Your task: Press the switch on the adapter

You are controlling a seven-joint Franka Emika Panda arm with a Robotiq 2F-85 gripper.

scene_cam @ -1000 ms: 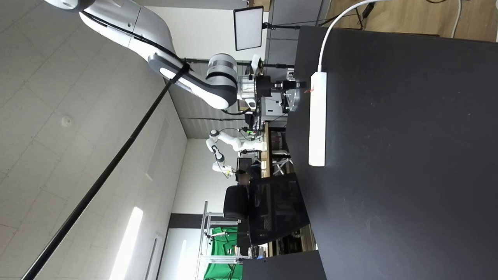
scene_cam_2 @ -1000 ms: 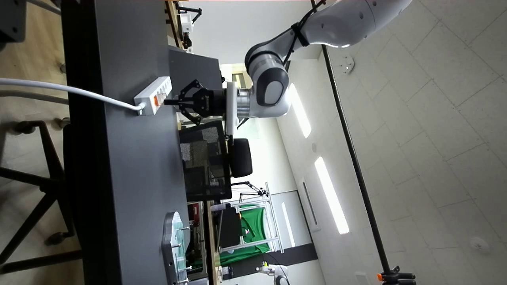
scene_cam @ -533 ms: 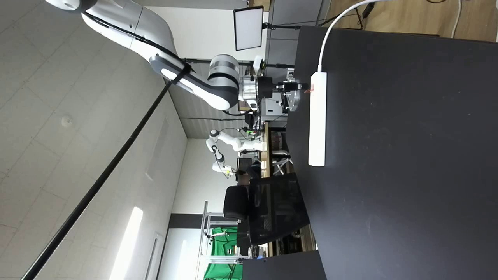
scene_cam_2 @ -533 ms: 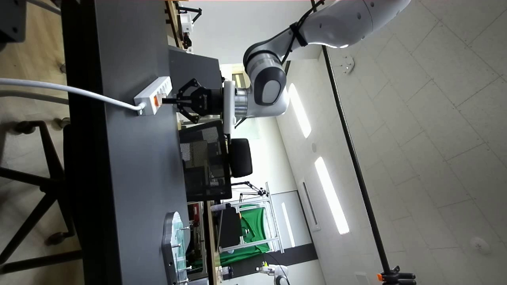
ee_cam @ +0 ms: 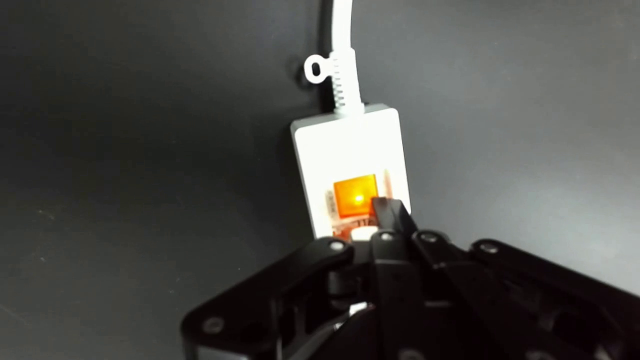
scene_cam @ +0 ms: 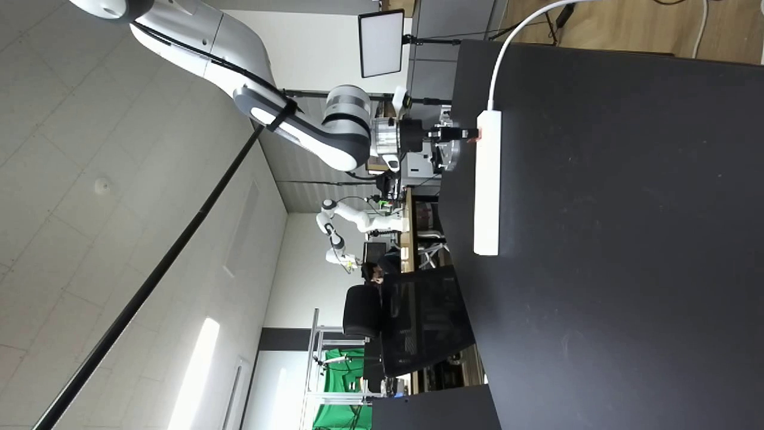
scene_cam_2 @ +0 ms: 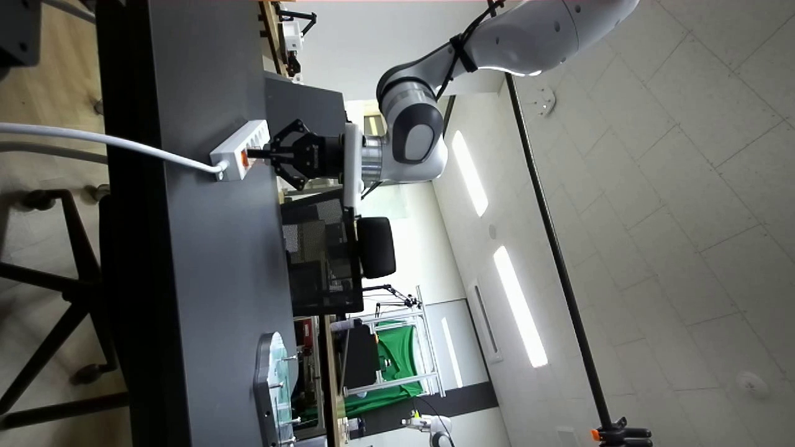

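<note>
Wrist view: my hand (ee_cam: 392, 207), its fingers pressed together and gripping nothing that I can see, stands over a corner of the orange switch (ee_cam: 355, 195) on the white adapter (ee_cam: 347, 145). The adapter lies on the dark worktop (ee_cam: 150, 165), switch side up, its cable (ee_cam: 342, 25) leaving the end nearest the switch. Both exterior views place the fingertips right at the switch; from my distant seat I cannot tell whether they touch it. The press, I judge, is the current step. With the tips toward one corner, a straight push could land partly on the adapter's face and leave the switch unmoved. Nothing visible pins the adapter, so a slanted push might slide or twist it; pushing too deep could strain adapter and hand alike.
</note>
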